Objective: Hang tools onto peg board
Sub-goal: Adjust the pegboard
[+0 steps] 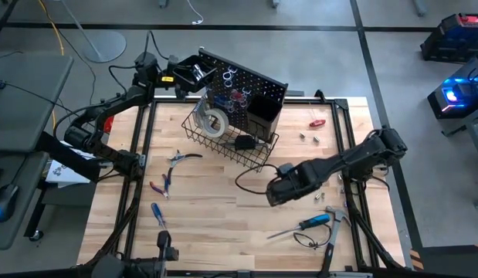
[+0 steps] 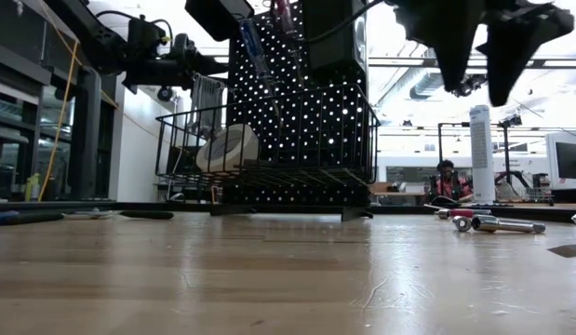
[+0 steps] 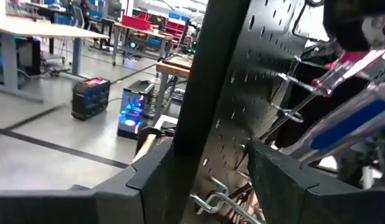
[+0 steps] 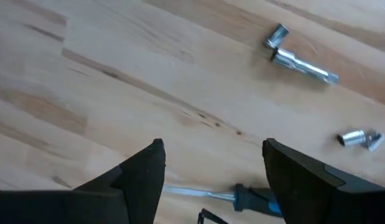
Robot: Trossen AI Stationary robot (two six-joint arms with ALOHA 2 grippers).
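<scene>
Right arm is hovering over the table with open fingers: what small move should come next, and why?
Probably lower the right pincer onto the blue-handled screwdriver lying just below it. Its jaws stand open and empty above the tabletop, while the left pincer is busy at the peg board.

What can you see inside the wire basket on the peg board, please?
The wire basket holds a white tape roll and a dark object I cannot identify; anything beneath them is hidden.
</scene>
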